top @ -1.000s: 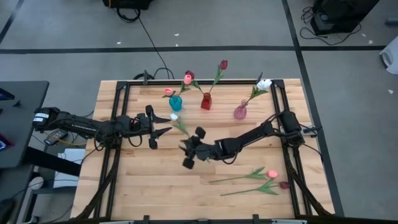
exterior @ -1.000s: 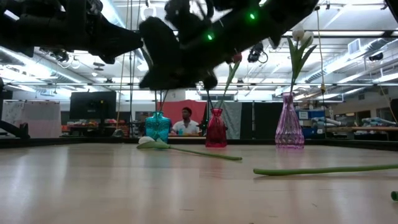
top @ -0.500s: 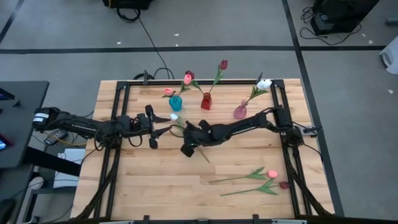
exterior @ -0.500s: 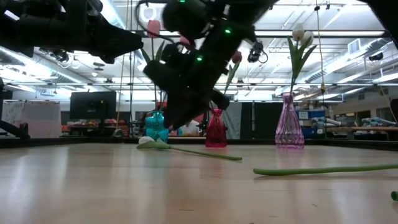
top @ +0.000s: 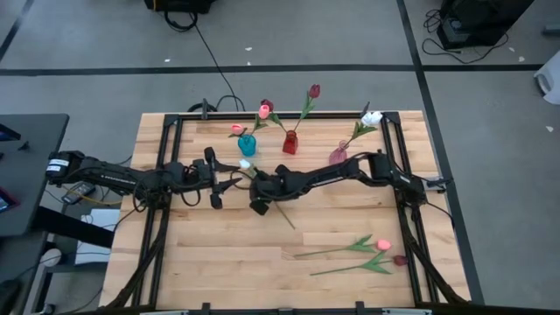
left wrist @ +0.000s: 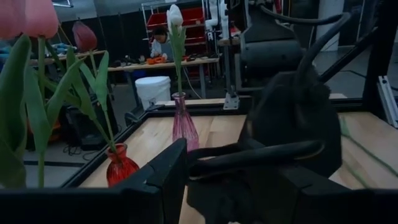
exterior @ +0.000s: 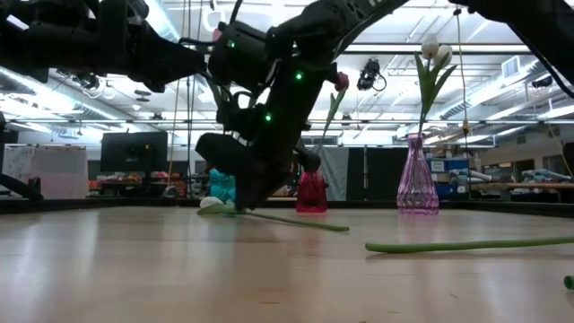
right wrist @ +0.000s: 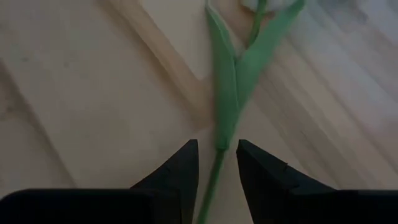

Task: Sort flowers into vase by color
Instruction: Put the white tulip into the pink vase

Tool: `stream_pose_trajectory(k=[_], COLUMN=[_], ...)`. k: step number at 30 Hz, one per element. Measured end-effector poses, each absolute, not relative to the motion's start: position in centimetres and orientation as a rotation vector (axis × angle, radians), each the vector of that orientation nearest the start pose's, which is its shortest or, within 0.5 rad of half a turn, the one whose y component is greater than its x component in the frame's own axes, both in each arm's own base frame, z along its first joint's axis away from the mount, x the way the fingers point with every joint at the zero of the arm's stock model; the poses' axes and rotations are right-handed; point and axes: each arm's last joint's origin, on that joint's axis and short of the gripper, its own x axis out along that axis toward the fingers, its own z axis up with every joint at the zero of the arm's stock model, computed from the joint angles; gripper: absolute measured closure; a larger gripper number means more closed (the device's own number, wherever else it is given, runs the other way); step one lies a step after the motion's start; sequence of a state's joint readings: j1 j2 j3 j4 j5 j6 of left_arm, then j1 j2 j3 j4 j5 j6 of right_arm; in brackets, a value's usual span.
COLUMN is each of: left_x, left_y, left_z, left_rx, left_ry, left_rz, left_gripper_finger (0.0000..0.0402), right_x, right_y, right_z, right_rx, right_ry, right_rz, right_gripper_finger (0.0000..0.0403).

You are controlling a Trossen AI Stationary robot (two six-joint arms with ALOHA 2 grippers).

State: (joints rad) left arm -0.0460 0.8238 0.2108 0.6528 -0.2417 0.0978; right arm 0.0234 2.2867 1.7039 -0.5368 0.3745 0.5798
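Overhead, my right gripper [top: 260, 194] covers the white tulip [top: 246, 164] lying mid-table; only its wrist camera shows the fingers [right wrist: 180, 171] parted astride the stem, not clamped. My left gripper [top: 229, 183] hovers just beside, jaws apart.

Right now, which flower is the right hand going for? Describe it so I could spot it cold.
Start at the teal vase on the table's far side. Just in front of it a white tulip lies flat, its stem between the right hand's open fingers. It is the only loose white flower.
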Motion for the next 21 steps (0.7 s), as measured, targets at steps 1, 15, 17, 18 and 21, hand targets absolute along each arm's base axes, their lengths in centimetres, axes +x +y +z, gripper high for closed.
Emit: stream_pose_trajectory(k=[1,15,17,18,21], left_x=[17.1,17.1,17.1,17.1,16.9], left_y=[-0.1,-0.1,-0.1,-0.1,-0.1], left_z=[20.9,20.9,20.9,20.9,20.8], left_rx=[0.092,0.093,0.093,0.095,0.118], left_ry=[-0.028,-0.029,-0.028,-0.026,-0.007], left_rz=[0.198,0.198,0.197,0.196,0.196], left_gripper_finger=[0.0235,0.0235,0.0235,0.0235,0.0235], right_x=[47.2,47.2,47.1,46.9,46.2], right_y=[-0.2,-1.2,-1.3,-1.2,-0.8], right_z=[13.1,12.4,12.5,12.8,13.7], right_rx=[0.295,0.339,0.33,0.322,0.304], right_ry=[0.975,1.003,1.009,1.021,1.056], right_rz=[-0.62,-0.6,-0.61,-0.617,-0.622], right_gripper_finger=[0.0282,0.0389,0.0393,0.0395,0.0397])
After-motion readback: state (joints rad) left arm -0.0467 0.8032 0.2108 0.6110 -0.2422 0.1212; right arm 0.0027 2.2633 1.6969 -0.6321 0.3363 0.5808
